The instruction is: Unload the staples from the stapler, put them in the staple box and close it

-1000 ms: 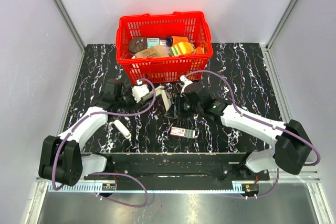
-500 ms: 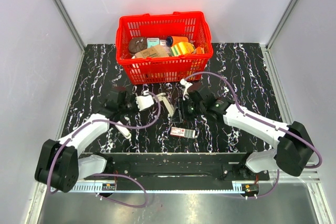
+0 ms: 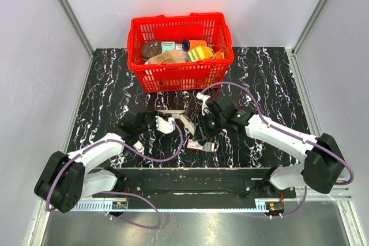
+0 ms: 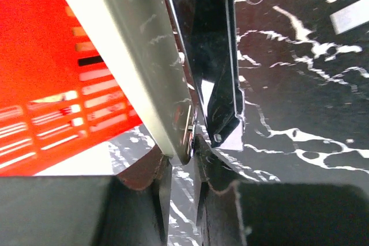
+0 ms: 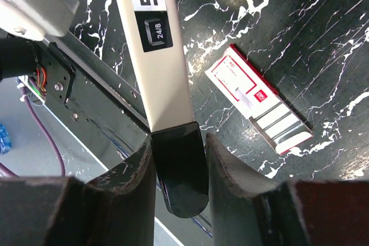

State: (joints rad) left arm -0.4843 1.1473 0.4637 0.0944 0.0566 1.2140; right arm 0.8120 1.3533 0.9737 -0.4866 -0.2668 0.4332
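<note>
Stapler (image 5: 161,56) hangs between the two arms, off the surface (image 5: 323,15), with its long axis running from hand to hand. The right hand (image 5: 179,162) clamps its black end. The left hand (image 4: 181,165), nearly closed, pinches the opposite tip, where the pale cover and metal channel (image 4: 216,67) meet and fan away. No staples can be made out in the channel. The channel lies nearest the left hand, so emptying it likely falls there.

Overhead, two wrist close-ups sharing stapler (image 5: 164,56)
</note>
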